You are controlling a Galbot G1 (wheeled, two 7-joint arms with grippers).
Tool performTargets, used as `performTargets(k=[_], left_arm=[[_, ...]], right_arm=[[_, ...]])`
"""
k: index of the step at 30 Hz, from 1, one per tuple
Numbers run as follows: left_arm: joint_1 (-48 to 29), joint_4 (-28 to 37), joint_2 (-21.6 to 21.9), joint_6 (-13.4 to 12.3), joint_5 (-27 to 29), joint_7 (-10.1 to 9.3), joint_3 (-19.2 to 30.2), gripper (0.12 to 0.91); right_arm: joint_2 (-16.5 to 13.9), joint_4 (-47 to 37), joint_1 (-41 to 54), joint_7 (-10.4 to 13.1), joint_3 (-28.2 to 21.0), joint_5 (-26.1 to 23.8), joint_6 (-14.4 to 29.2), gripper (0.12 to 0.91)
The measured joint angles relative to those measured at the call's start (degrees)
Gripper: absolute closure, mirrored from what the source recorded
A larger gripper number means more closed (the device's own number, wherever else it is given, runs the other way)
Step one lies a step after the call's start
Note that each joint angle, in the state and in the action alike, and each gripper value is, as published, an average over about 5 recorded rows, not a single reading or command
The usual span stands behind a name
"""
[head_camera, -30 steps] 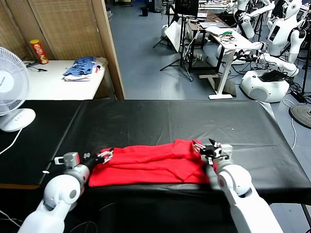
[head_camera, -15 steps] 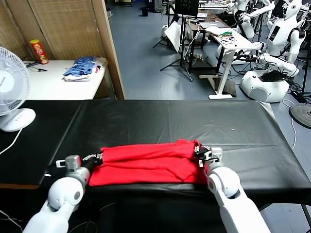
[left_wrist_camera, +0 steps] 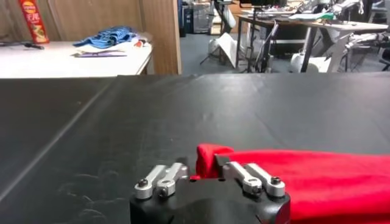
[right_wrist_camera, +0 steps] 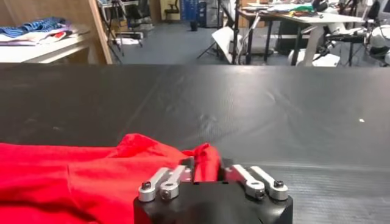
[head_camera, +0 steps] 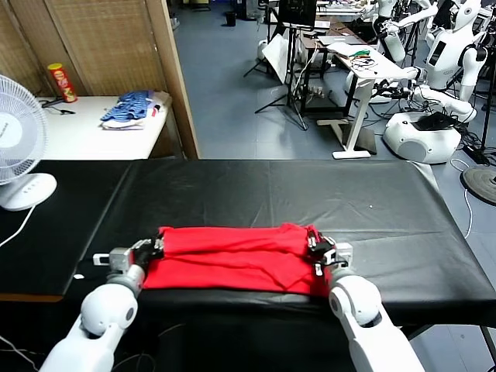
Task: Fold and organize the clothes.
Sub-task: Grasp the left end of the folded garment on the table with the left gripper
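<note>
Red T-shirt (head_camera: 232, 257): folded into a long band, lying flat near the front edge of the black table (head_camera: 271, 194). Left gripper (head_camera: 147, 249): at the shirt's left end; fingers (left_wrist_camera: 244, 175) spread, a fold of red cloth standing between them. Right gripper (head_camera: 316, 249): at the shirt's right end; fingers (right_wrist_camera: 173, 179) spread, a fold of cloth between them.

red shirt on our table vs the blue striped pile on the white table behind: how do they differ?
The red T-shirt lies folded into a flat band on the black table; the blue striped pile sits bunched on the white table. The red T-shirt has the left end effector and right end effector at its ends; the pile has none. Both are garments.
</note>
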Motion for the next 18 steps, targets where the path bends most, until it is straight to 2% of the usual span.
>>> performTargets(k=[2, 5, 7, 12, 18], left_arm=[[0.4, -0.7, 0.4, 0.2, -1.0, -0.06, -0.4, 0.385], [1.2, -1.9, 0.8, 0.6, -3.0, -0.21, -1.2, 0.268], [1.8, -2.8, 0.7, 0.9, -4.7, -0.29, -1.9, 0.241], [4.4, -5.3, -0.3, 1.6, -7.2, -0.29, -3.9, 0.233], [7.5, -5.6, -2.3, 0.7, -7.0, 0.17, -5.4, 0.24]], right_arm=[[-0.5, 2.0, -1.1, 0.0, 0.8, 1.0, -0.3, 0.282], [-1.0, 4.9, -2.7, 0.0, 1.7, 1.5, -0.5, 0.235], [-1.3, 6.5, -3.7, 0.0, 2.2, 1.5, -0.6, 0.23], [-1.7, 9.2, -5.0, 0.0, 2.6, 1.5, -0.6, 0.227], [-2.0, 10.6, -5.5, -0.2, 2.6, 1.3, -0.5, 0.227]])
